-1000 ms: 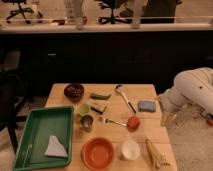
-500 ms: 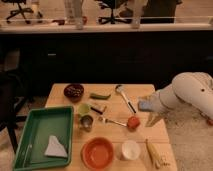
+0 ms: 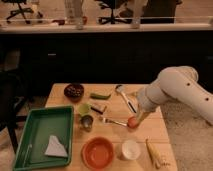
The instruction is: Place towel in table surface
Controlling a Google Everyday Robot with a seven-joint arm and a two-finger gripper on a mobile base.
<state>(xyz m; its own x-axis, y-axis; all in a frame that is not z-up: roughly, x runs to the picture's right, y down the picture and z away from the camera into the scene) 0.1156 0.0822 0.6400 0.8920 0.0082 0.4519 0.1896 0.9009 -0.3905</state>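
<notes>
Camera view, looked over. Found the gripper over the right half of the desk, at a small red-orange ball in the picture, either above it or touching it; could not tell which. Took the fingers as spread wide with nothing between them.

Compared against a second before: had hung off the desk's right edge then, had crossed inward over that edge half a second later, and now reached well in towards the middle. Noted no shift in anything lying on the desk.

Located the towel far off on the other side, lying in the near part of the green tray, untouched and well apart from the gripper. Counted between them a fork, a small dark cup, an orange bowl and a white cup.

Judged the task barely begun: approach under way, no grasp made, towel not yet on bare wood. Judged the leftward sweep a good sign for closing the gap to the tray. Judged the next need as carrying on left past the ball and fork, clearing the tray wall, then coming down on the cloth. Could not judge the risk of knocking the ball, the gripper's height over it being unclear.
</notes>
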